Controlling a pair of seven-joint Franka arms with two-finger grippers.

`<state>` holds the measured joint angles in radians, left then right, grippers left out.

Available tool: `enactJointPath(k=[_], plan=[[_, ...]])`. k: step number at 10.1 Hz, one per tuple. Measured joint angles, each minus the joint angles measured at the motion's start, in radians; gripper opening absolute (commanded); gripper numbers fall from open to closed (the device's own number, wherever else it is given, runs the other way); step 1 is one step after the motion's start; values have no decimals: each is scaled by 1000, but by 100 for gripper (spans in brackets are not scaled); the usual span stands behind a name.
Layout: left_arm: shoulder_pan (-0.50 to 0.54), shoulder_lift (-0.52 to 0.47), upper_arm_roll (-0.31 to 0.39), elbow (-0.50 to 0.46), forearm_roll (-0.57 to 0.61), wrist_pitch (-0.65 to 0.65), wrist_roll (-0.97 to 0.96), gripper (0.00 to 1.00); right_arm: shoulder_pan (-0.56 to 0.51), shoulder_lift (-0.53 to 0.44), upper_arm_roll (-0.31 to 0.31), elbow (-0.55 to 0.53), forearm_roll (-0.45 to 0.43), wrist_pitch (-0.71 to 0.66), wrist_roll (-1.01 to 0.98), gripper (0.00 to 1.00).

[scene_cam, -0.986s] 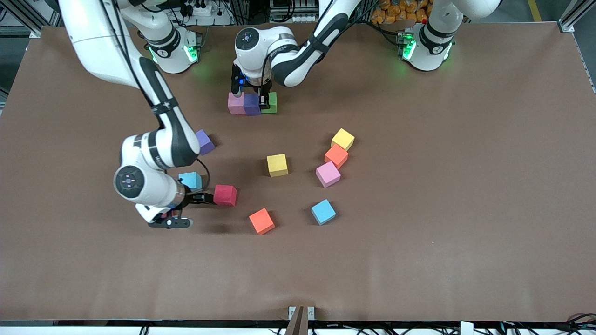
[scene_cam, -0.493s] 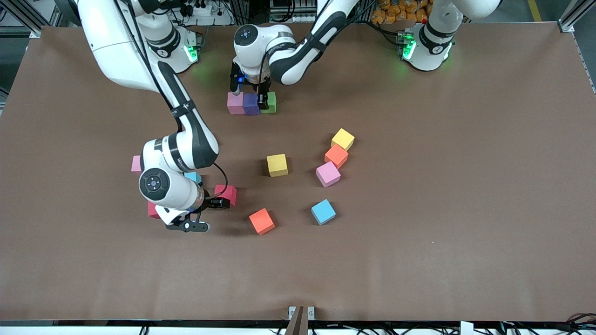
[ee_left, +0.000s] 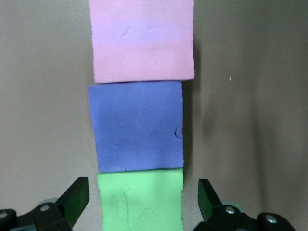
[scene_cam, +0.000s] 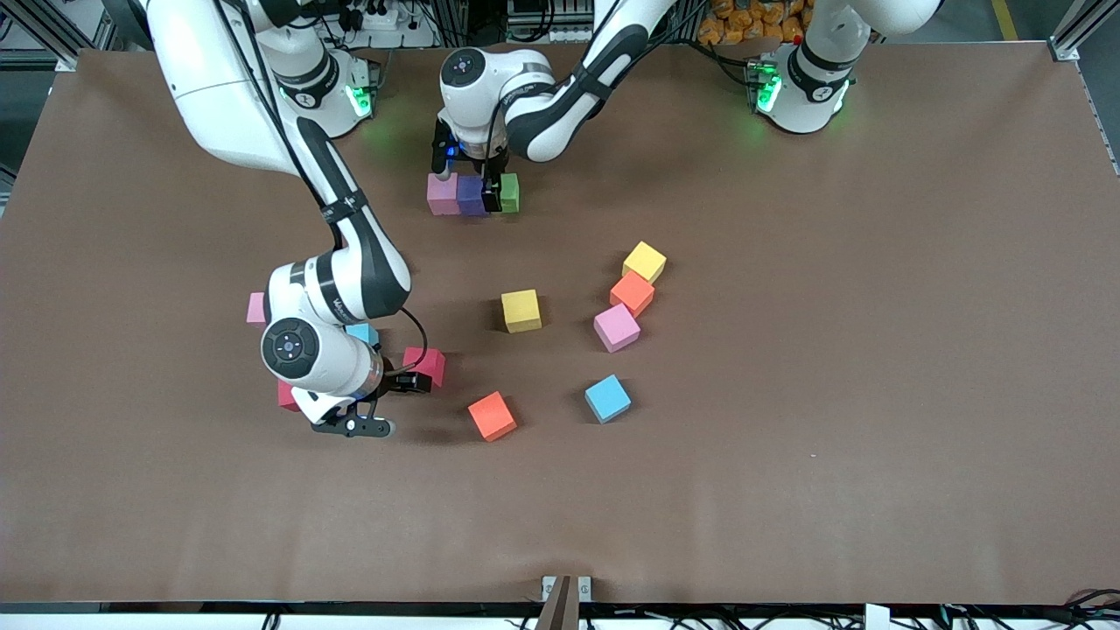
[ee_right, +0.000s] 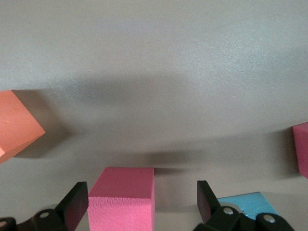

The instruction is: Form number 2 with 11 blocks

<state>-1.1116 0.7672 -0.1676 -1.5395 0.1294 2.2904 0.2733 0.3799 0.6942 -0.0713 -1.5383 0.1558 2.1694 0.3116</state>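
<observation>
The brown table (scene_cam: 787,490) filled nearly the whole front view, with cabling and frame posts along the edge where the two bases stood.

Toward the right arm's end, a small pink block (scene_cam: 255,308) showed past the right arm's wrist, and a red block (scene_cam: 286,395) peeked out under it, nearer the front camera. The right gripper (scene_cam: 398,385) was held above the table with its jaws apart, above and beside a second red block (scene_cam: 427,365) without visibly pressing it; in the right wrist view that block (ee_right: 122,199) sat between the black fingers (ee_right: 74,202) with a gap only on the right side. A light blue block (scene_cam: 362,333) lay just beside it, mostly hidden by the arm.

Farther from the front camera, the start of the number 2 (scene_cam: 471,194) was a row of three touching cubes: pink block (scene_cam: 443,193), purple block (scene_cam: 472,195) and green block (scene_cam: 509,192). The left gripper (scene_cam: 486,187) was down over the green end with its jaws spread; the left wrist view showed the green cube (ee_left: 140,199) between open fingers (ee_left: 74,198), clear of both.

Loose in the middle lay an orange block (scene_cam: 491,416), a yellow block (scene_cam: 521,311) and another light blue block (scene_cam: 607,398). Toward the left arm's end stood a pink cube (scene_cam: 616,327), an orange cube (scene_cam: 632,293) and a yellow cube (scene_cam: 644,262), close together in a slanting line.
</observation>
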Motion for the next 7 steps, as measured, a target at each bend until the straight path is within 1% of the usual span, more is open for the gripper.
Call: enactJointPath(k=[3, 5, 7], plan=[[1, -20, -1, 11, 4, -9, 0, 100, 38, 20, 4, 0, 1, 0, 9, 100], [6, -67, 0, 15, 5, -66, 8, 100, 44, 34, 4, 1, 1, 0, 22, 100], [27, -136, 0, 14, 5, -145, 22, 100, 44, 39, 4, 1, 1, 0, 25, 100]])
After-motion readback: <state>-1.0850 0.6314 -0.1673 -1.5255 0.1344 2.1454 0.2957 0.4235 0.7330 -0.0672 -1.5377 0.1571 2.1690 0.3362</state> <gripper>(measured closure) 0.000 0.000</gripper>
